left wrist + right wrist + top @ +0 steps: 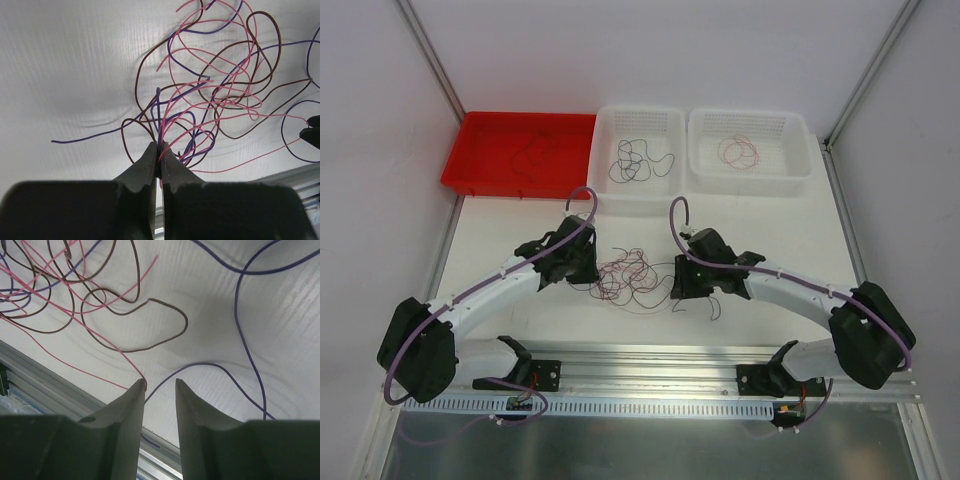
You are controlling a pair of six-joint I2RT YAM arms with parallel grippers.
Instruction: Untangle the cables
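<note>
White tabletop (790,240) between pale walls, edged on the near side by a ribbed aluminium rail (650,357). Lined up along the far edge, left to right: a shallow red plastic tray (470,170) with one dark curly cable (533,150) inside; a white mesh basket (607,125) with looped dark purple cables (638,163); a second white mesh basket (802,143) with red cables (740,152). Nearer, mid-table between the two arms, a loose tangle of hair-thin red, brown and purple cables (628,275).

Left gripper (159,150): pressed together on a pink and a purple strand at the tangle's left edge. Right gripper (160,387): parted by a narrow gap, clamping nothing; touches a pink strand with one fingertip (135,395) and shows a purple strand through the gap, lying on the table.

Seen only from overhead: the three containers and both arms at once. Seen only from the wrists: the pinch, the gap and the separate strand colours. Overhead, fingertips hidden under the black wrist housings.
</note>
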